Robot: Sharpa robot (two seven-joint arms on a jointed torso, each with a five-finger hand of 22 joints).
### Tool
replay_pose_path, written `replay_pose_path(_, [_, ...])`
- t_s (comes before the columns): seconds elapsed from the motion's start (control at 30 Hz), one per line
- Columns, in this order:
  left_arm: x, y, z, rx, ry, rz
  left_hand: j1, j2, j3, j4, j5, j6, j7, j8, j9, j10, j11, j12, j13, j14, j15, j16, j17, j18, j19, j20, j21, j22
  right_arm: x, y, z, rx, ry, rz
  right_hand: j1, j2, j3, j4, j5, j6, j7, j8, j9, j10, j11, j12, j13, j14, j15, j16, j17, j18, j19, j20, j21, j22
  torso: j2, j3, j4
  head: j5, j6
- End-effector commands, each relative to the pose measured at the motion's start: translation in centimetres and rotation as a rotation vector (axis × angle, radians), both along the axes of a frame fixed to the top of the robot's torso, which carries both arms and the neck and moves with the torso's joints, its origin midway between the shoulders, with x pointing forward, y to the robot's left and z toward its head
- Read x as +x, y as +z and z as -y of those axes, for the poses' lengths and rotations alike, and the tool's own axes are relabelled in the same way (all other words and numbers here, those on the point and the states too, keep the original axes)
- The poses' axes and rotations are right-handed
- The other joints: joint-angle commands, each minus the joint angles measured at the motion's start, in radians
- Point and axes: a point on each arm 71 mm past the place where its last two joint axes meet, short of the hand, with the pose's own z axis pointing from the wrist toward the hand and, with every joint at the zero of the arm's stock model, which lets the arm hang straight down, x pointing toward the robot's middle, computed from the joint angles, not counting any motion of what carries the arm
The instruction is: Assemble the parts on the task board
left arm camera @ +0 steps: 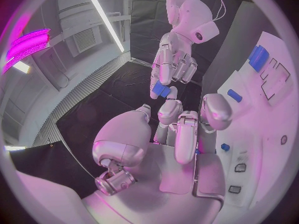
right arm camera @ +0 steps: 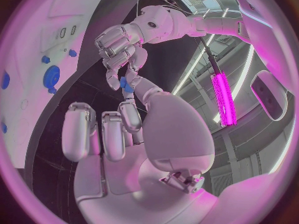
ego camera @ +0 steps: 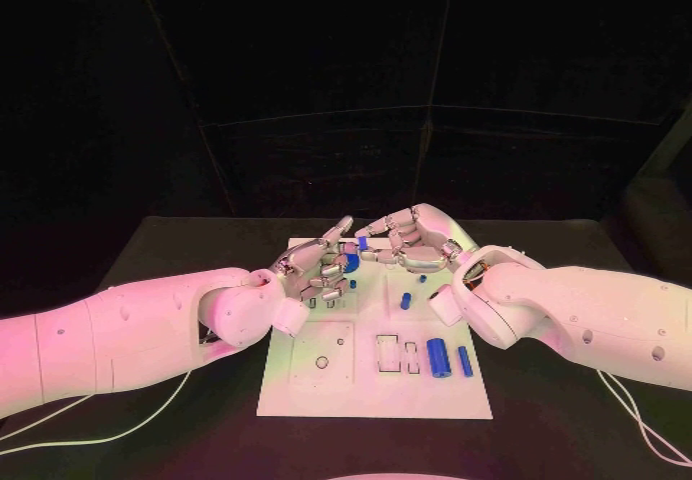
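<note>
The white task board (ego camera: 375,400) lies mid-table. Above its far end my left hand (ego camera: 310,278) and right hand (ego camera: 415,245) meet fingertip to fingertip. A small blue part (ego camera: 352,262) sits between them. In the left wrist view the blue part (left arm camera: 161,89) hangs at the right hand's (left arm camera: 174,64) fingertips, just above my left hand's fingertip (left arm camera: 169,104). In the right wrist view the blue part (right arm camera: 126,84) lies between the left hand's (right arm camera: 118,47) fingertips and my right hand's finger (right arm camera: 142,92). Both hands touch it; whether one hand alone bears it is unclear.
On the board's near right lie a thick blue cylinder (ego camera: 437,357) and a thinner blue bar (ego camera: 464,361) beside empty rectangular slots (ego camera: 389,352). Small blue pieces (ego camera: 407,299) stand mid-board. Black table surrounds the board, and both forearms flank it.
</note>
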Motion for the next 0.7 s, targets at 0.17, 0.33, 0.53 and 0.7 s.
replay_pose_path(0.17, [0.23,0.35,-0.33,-0.027,0.012,0.019,0.007,0.008,-0.002,-0.009,0.001,0.009,0.0,0.005,0.002,0.003,-0.005,0.001,0.0,0.106,-0.006,0.007,0.263,-0.015,0.001,-0.006,0.007,0.001,0.01,0.01,0.19,-0.003,0.0,0.003,0.0,0.009,-0.006,0.002,0.006,0.023,0.017,0.005,0.004,-0.001,0.003,0.003,0.001,0.088,0.006,0.007,0.189,0.003,-0.002,0.006,0.003,-0.001,0.0,0.0004,0.0,0.002,-0.001])
replay_pose_path(0.33, [0.26,0.33,-0.39,-0.026,0.013,0.018,0.01,0.008,-0.002,-0.013,0.001,0.009,0.0,0.004,0.003,0.004,-0.005,0.002,0.002,0.106,-0.007,0.007,0.263,-0.016,0.002,-0.006,0.008,0.002,0.0,0.02,0.25,-0.003,-0.002,0.004,0.0,0.009,-0.006,0.002,0.006,0.023,0.017,0.005,0.004,-0.001,0.003,0.003,0.001,0.088,0.006,0.007,0.189,0.003,-0.002,0.006,0.003,-0.001,0.001,0.0005,-0.0005,0.001,-0.001])
replay_pose_path(0.53, [0.27,0.32,-0.46,-0.025,0.013,0.017,0.014,0.009,-0.003,-0.017,0.001,0.009,0.0,0.004,0.004,0.005,-0.006,0.001,0.001,0.106,-0.007,0.007,0.263,-0.015,0.001,-0.007,0.008,0.002,0.04,0.01,0.39,-0.006,-0.007,0.007,0.0,0.01,-0.007,0.003,0.006,0.024,0.017,0.005,0.004,-0.001,0.003,0.003,0.001,0.088,0.006,0.007,0.189,0.003,-0.002,0.006,0.003,-0.001,0.001,0.0,0.0004,0.0,-0.001])
replay_pose_path(0.7, [0.23,0.34,-0.5,-0.027,0.012,0.017,0.019,0.01,-0.003,-0.022,0.001,0.01,-0.001,0.003,0.005,0.005,-0.006,0.001,0.002,0.106,-0.008,0.007,0.263,-0.016,0.001,-0.007,0.009,0.004,0.17,-0.03,0.64,-0.013,-0.018,0.009,0.0,0.01,-0.007,0.003,0.006,0.024,0.017,0.005,0.004,-0.001,0.003,0.003,0.001,0.088,0.006,0.007,0.189,0.003,-0.002,0.006,0.003,-0.001,0.0,-0.0005,0.0007,0.0,-0.003])
